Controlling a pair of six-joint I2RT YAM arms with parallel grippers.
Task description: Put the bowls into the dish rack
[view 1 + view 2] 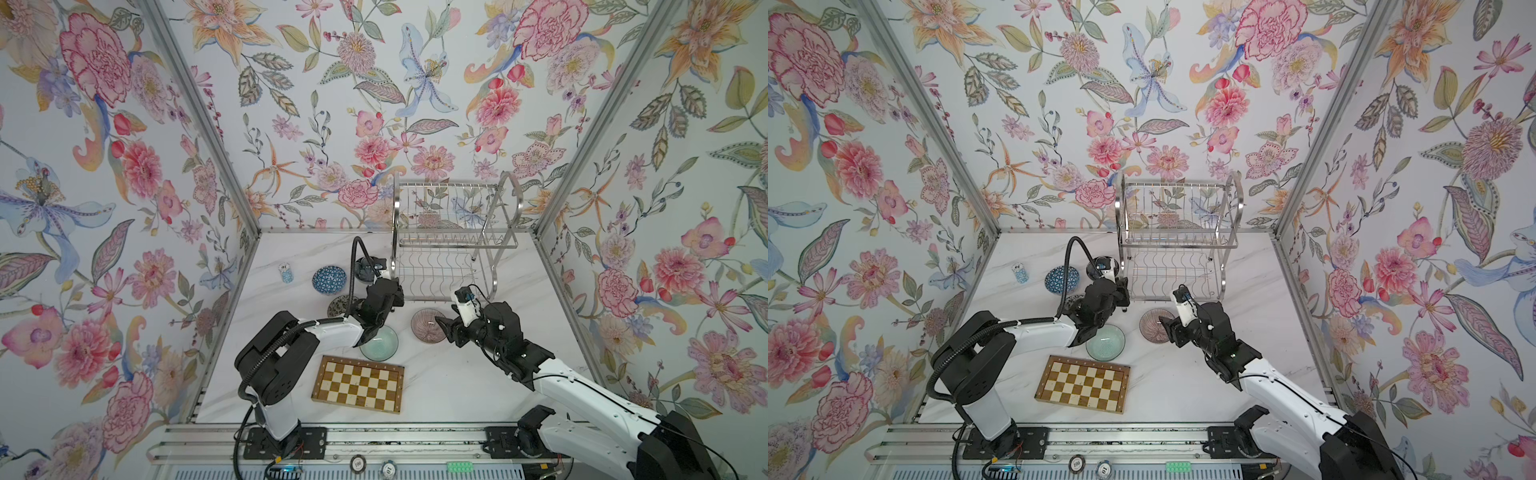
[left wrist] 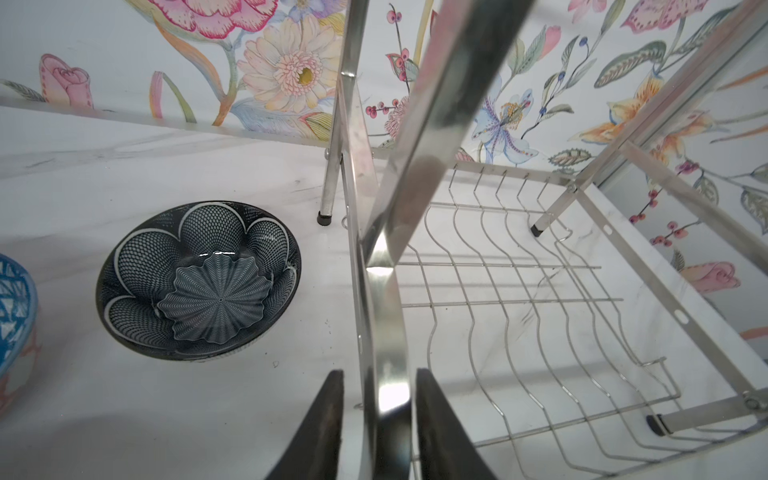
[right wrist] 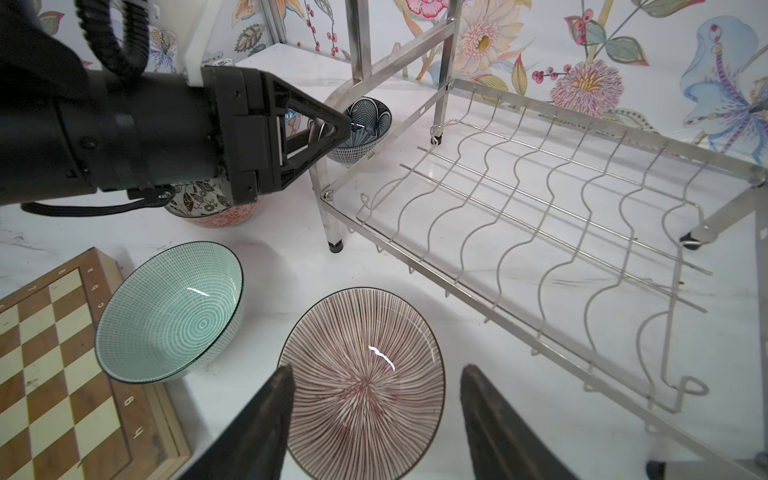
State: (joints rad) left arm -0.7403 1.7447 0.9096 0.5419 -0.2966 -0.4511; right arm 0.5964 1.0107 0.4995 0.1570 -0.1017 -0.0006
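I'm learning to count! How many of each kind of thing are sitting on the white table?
Bowls: 5 (blue lattice, navy petal, black-and-white floral, pale green, pink-lined)
Dish rack: 1
Chessboard: 1
Small blue-patterned cylinder: 1
Total: 8

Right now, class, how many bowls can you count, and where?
5. Blue lattice bowl and navy bowl left of the rack; floral bowl under the left arm; green bowl beside the chessboard; pink bowl before the rack. None seems hidden.
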